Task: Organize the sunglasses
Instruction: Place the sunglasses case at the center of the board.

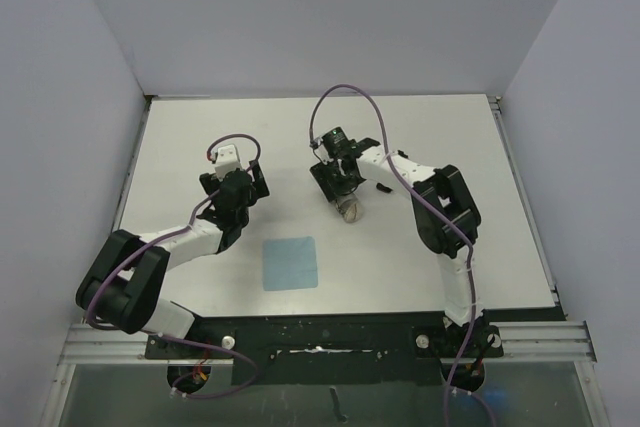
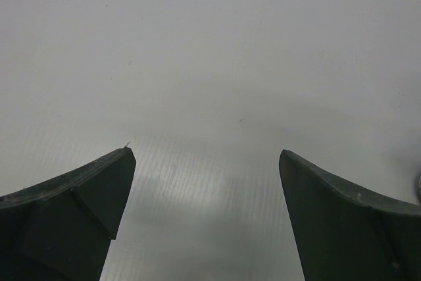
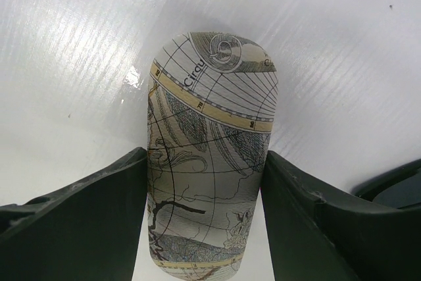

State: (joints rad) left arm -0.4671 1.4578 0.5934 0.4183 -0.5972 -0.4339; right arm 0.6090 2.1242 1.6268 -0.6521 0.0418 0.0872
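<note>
The right tool (image 3: 205, 162) grips the map-print glasses case (image 3: 210, 123); opening it for the sunglasses (image 3: 395, 189) looks next.

Case (image 3: 210, 162): grey-beige, antique-map print, tan bands. Cloth (image 1: 290, 263): plain light blue. Sunglasses (image 3: 396, 192): black. Table (image 1: 180, 147): white. Arm cables (image 1: 350, 89): purple.

White table (image 1: 450, 137), ribbed matte surface with glare patches in the wrist views. On it:
- Light blue square cloth (image 1: 290, 262), flat, near the front edge, roughly centre.
- Map-print case (image 3: 210, 162), closed, right of centre, well apart from the cloth.
- Black sunglasses (image 3: 401, 192) just beside the case on its right. Only a dark lens edge shows in the right wrist view.
</note>
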